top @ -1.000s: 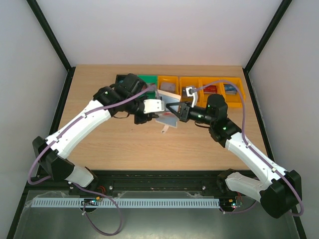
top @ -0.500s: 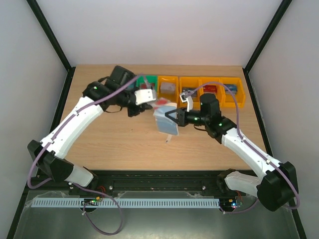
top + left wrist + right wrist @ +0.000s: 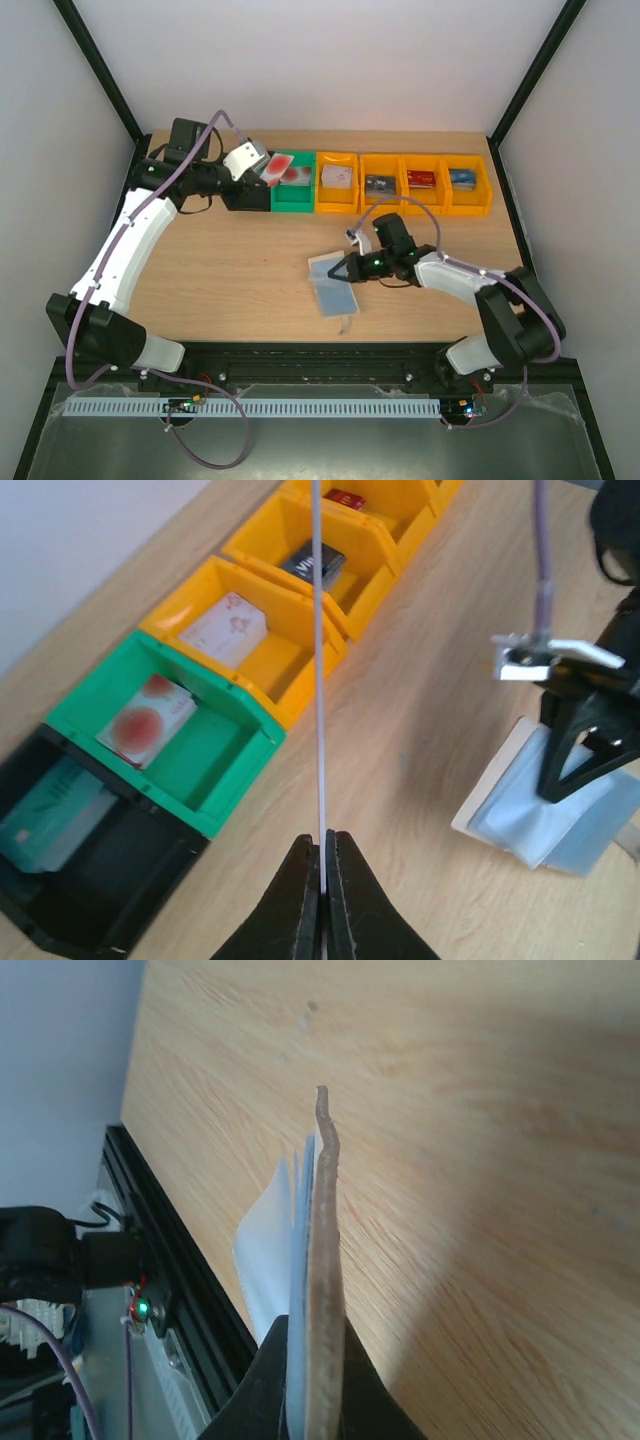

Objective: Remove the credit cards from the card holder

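My left gripper (image 3: 264, 171) is shut on a white-and-red credit card (image 3: 281, 166), held over the seam between the black bin (image 3: 247, 192) and the green bin (image 3: 293, 197). In the left wrist view this card (image 3: 319, 680) is edge-on, a thin white line rising from my gripper (image 3: 323, 842). The card holder (image 3: 333, 286), white with pale blue sleeves, hangs low over the table's front middle with my right gripper (image 3: 349, 268) shut on its edge. The right wrist view has the holder (image 3: 322, 1220) edge-on between the jaws of my right gripper (image 3: 315, 1340).
A row of bins lines the table's back edge. The black bin (image 3: 110, 900) holds a teal card (image 3: 48, 818), and the green bin (image 3: 215, 755) holds a white-and-red card (image 3: 150, 718). Orange bins (image 3: 338, 196) hold white (image 3: 337, 177), grey (image 3: 378, 184), red (image 3: 421, 180) and blue (image 3: 461, 179) cards.
My left arm has swung back and left from the holder to the bins, carrying the card. My right arm has moved forward and lowered the holder towards the table.
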You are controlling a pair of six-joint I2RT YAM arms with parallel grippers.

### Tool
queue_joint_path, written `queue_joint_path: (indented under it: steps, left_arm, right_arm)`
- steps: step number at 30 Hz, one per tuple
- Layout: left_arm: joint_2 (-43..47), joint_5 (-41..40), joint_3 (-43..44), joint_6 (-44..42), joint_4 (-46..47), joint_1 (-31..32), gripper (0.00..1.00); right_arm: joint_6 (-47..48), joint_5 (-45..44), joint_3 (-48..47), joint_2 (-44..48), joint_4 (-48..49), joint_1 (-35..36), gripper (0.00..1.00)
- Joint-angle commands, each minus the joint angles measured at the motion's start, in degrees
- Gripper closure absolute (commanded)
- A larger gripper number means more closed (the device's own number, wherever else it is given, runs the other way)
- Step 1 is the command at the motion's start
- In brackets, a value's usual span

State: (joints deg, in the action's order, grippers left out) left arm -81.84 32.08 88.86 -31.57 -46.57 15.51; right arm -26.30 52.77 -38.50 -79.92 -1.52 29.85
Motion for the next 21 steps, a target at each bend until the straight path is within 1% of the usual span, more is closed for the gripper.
queue_joint_path:
  steps: [1, 3, 4, 6, 8, 9, 10, 11, 12, 13, 15, 17, 19, 21]
  left_arm:
    - [-0.07, 3.97, -2.97, 2.61, 1.38, -0.21, 0.98]
    - [0.01, 4.64, -3.59, 2.09, 1.04, -0.14, 0.98]
    - [0.13, 4.86, -3.8, 1.69, 0.75, -0.21, 0.98]
    - [0.27, 5.37, -3.95, 0.48, -0.51, -0.09, 0.98]
    - [0.65, 5.41, -4.3, -0.72, -1.65, 0.28, 0.98]
    - [0.88, 5.25, -4.59, -1.51, -2.16, 0.76, 0.98]
    - [1.16, 4.9, -4.96, -2.27, -2.66, 1.37, 0.98]
    - [1.38, 4.35, -5.47, -3.01, -2.95, 2.24, 0.98]
    - [1.63, 3.14, -5.98, -3.49, -3.2, 3.42, 0.98]
    - [1.9, 1.88, -6.3, -3.89, -3.6, 4.99, 0.98]
    - [1.83, 0.68, -6.32, -5.6, -5.73, 7.78, 0.98]
    - [1.56, 2.09, -5.96, -7.66, -8.46, 9.5, 0.98]
    - [1.44, 3.61, -5.61, -9.99, -10.97, 10.85, 0.98]
    - [1.35, 3.87, -5.39, -11.37, -13.17, 13.18, 0.98]
  right_arm:
    - [1.94, 2.77, 0.78, -6.34, 2.22, 0.69, 0.98]
    - [3.18, -0.09, -0.23, -7.61, 0.22, 0.05, 0.97]
    - [3.64, -2.45, -0.93, -7.42, -1.19, -0.7, 0.88]
    - [4.31, -10.13, -2.73, -5.93, -5.06, -2.91, 0.61]
    - [4.9, -20.59, -5.92, -3.31, -9.58, -4.86, 0.42]
    - [5.21, -25.94, -7.55, -1.43, -11.66, -5.18, 0.36]
    - [5.61, -32.72, -9.24, 0.43, -13.91, -5.16, 0.25]
    - [5.94, -36.31, -10.83, 2.66, -15.19, -5.15, 0.2]
    - [6.44, -38.19, -11.92, 4.84, -15.89, -5.08, 0.18]
    - [7.42, -38.45, -12.72, 7.5, -15.86, -4.79, 0.18]
    - [10.77, -34.2, -12.67, 13.18, -13.76, -3.5, 0.19]
    - [15.15, -25.13, -11.14, 19.0, -9.48, -0.59, 0.2]
    - [15.91, -14.59, -8.21, 24.31, -3.12, 1.75, 0.18]
    - [14.72, -10.1, -5.32, 27.62, 3.31, 3.87, 0.16]
